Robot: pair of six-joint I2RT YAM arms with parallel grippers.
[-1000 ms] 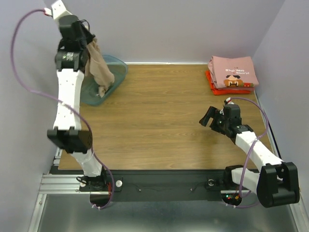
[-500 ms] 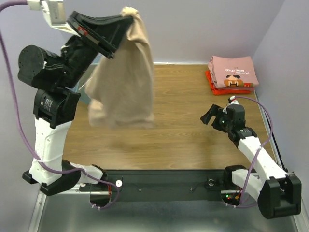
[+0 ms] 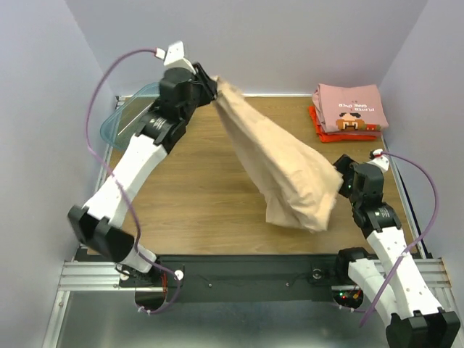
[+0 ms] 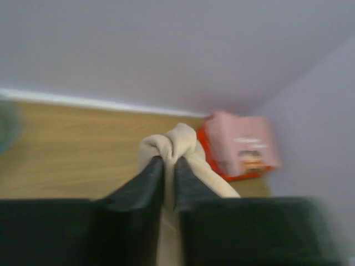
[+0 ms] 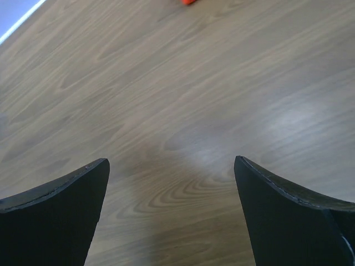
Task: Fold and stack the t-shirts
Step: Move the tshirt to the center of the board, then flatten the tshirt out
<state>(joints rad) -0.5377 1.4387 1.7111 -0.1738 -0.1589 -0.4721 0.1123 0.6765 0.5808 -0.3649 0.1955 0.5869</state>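
Tan t-shirt (image 3: 286, 170) hangs in mid-air, a long soft drape slanting from the left gripper (image 4: 169, 160), clamped on a bunched fold, down toward the table's (image 3: 196, 196) right side. Smooth wood grain lies bare across the middle. Right gripper (image 5: 171, 162) gapes wide, empty. Pink shirt (image 3: 350, 107) sits folded square on the red-orange shirt (image 3: 324, 132), far-right corner.

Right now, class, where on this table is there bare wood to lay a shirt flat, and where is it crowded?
Free: the table between the left arm and the hanging tan shirt, down to the near edge; a smaller patch between that shirt and the pink shirt. Crowded: the tub corner, the pink shirt's corner, beside the right gripper.
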